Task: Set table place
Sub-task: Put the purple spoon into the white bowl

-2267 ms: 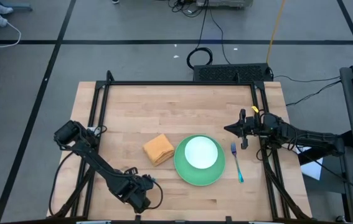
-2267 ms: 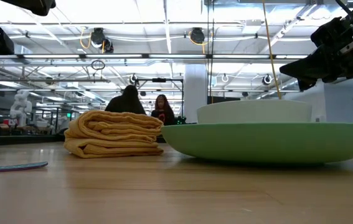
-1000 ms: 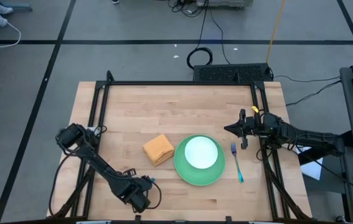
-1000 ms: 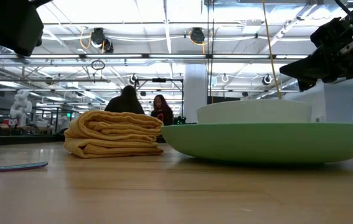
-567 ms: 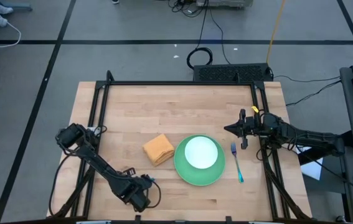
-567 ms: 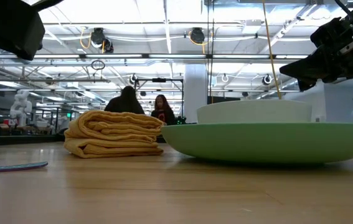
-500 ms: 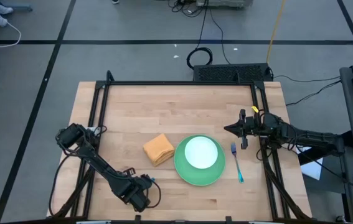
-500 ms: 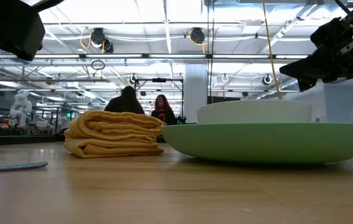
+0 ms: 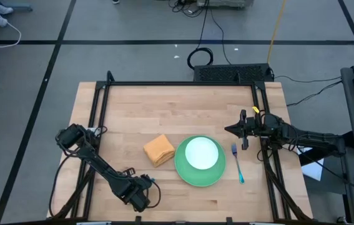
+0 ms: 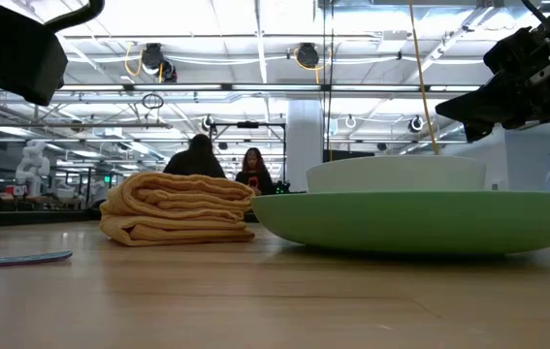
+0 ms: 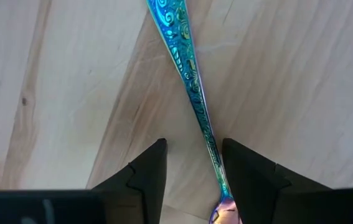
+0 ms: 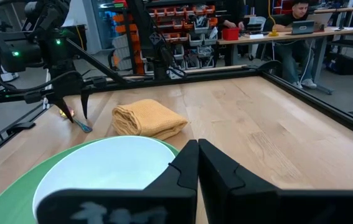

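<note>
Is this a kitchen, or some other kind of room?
Probably a robot lab or workshop, not a kitchen. Red storage bins on shelves stand beyond the wooden table, people work at a desk with a laptop, and cables trail over the floor.

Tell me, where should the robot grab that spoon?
Probably on the thin handle of the spoon, coming straight down. It lies flat on the table, and the left tool already hangs open astride the handle near the bowl end.

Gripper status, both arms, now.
Left gripper: open, straddling the spoon on the table, not gripping.
Right gripper: shut, empty, beside the bowl.
</note>
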Action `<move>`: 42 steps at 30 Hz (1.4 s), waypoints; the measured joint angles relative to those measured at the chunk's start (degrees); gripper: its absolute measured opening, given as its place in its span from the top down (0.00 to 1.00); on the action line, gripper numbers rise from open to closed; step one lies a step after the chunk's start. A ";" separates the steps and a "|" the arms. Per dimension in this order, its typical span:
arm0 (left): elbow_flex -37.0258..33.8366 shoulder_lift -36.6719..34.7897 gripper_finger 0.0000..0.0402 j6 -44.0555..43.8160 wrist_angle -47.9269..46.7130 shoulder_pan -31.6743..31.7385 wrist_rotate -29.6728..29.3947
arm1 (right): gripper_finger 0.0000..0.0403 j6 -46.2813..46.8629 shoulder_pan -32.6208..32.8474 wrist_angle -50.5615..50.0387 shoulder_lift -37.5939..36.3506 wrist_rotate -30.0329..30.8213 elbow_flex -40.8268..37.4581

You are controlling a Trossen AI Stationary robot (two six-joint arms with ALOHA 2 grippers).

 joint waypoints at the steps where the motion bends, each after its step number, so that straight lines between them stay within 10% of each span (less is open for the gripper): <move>1: 0.00 0.00 0.60 0.02 0.00 0.00 -0.04 | 1.00 0.01 0.00 0.00 0.00 0.01 0.01; 7: 0.00 0.00 0.66 1.76 0.15 -0.02 -0.69 | 1.00 0.01 -0.01 0.00 0.00 0.00 0.00; 15: -0.04 -0.02 0.97 4.05 0.12 0.00 -1.82 | 1.00 0.01 0.01 0.00 0.00 0.00 0.01; 42: 6.34 0.00 1.00 7.67 -11.36 0.11 -2.21 | 1.00 0.01 0.00 0.00 -0.01 0.01 -0.01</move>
